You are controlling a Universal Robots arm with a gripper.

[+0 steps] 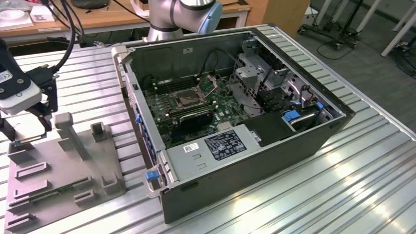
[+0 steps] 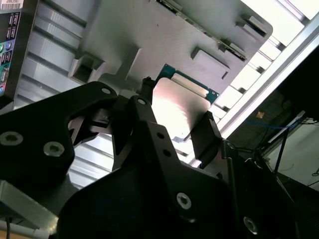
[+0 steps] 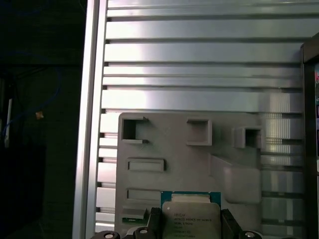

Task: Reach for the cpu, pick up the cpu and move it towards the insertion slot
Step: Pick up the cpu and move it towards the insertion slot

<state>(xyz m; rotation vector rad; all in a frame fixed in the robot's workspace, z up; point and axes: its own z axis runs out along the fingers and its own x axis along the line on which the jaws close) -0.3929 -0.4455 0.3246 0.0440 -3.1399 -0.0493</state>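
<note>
Two fingers (image 2: pixel 204 134) of the hand (image 1: pixel 26 127) clamped on the cpu (image 3: pixel 190 219) over the grey fixture plate (image 1: pixel 65 180), hand pointing down, wrist cut off at the exterior view's left edge, insertion slot (image 1: pixel 188 100) well apart from the plate, inside the open case (image 1: pixel 260 161).

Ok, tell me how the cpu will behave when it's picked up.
The cpu looks thin and flat, so probably light and stiff, unlikely to roll. Its shiny metal face suggests a slippery grip. Its thin edges seem fragile.
</note>
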